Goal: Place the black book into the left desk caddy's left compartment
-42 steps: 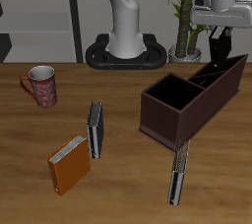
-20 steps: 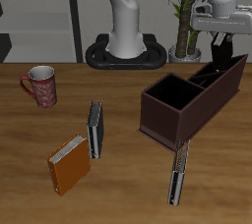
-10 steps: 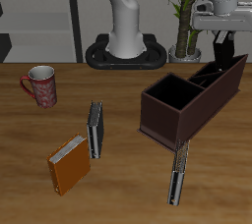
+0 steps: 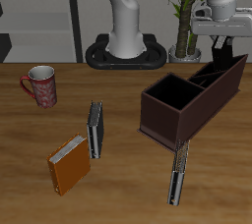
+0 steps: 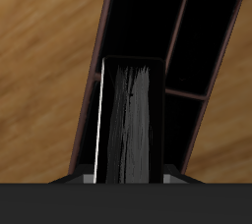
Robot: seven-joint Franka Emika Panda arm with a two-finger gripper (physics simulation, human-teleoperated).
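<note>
My gripper [image 4: 222,49] hangs over the far end of the left desk caddy [image 4: 187,102], a long maroon-brown open box lying at an angle on the table. It is shut on the black book [image 5: 129,118], which hangs upright below the fingers with its white page edge showing. In the exterior view the book [image 4: 223,55] is a dark sliver with its lower end inside the caddy's narrower end section, the left compartment [image 4: 220,72]. In the wrist view my gripper [image 5: 126,175] holds the book partly in the caddy's dark interior [image 5: 202,31] with its dividers.
A red patterned mug [image 4: 40,84] stands far off across the table. A grey book [image 4: 94,130] and an orange book [image 4: 70,162] lie mid-table. A thin patterned book [image 4: 178,172] lies by the caddy's near end. A potted plant [image 4: 183,17] stands behind.
My gripper with the black book has sunk a little toward the caddy's far end and shifted slightly sideways. Nothing else has moved.
</note>
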